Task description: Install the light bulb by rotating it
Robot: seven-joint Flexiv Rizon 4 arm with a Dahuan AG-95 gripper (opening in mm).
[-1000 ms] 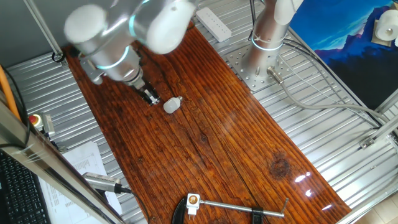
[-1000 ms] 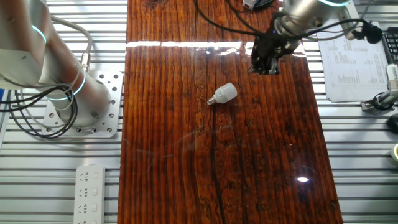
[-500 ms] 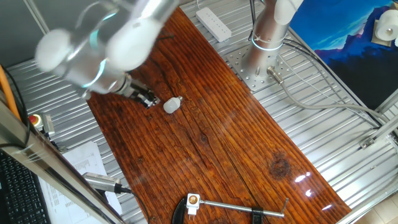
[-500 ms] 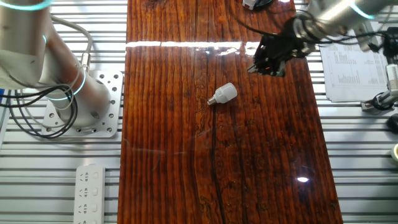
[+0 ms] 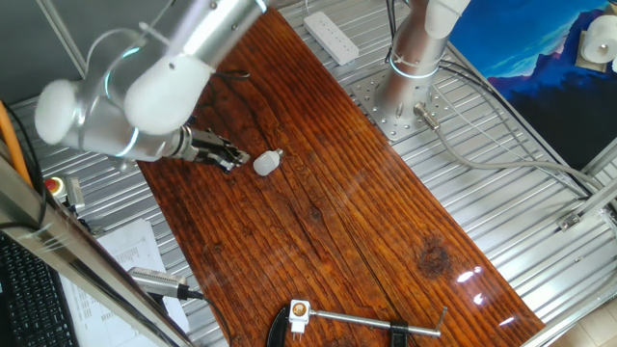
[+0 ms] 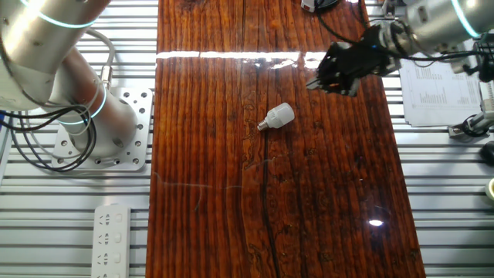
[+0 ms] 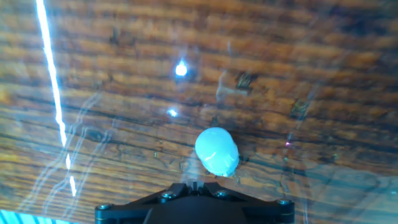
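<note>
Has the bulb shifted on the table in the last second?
No. The bulb lies at the same spot on the wood grain in both fixed views; only the end effector has swung.

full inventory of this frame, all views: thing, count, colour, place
light bulb: 1, white, lying on its side mid-table, not held
wooden table: 1, dark reddish brown, centre
power strip: 1, white, on the metal slats beside the table
clamp-like metal tool: 1, black and silver, at the table's end
printed papers: 1 stack, white, beside the table
red button: 1, on the slats near the papers
blue picture: 1, off to the side
robot arm: 1, silver, bolted on a base plate
gripper: 1, black, beside the bulb, not touching; open or shut unclear
</note>
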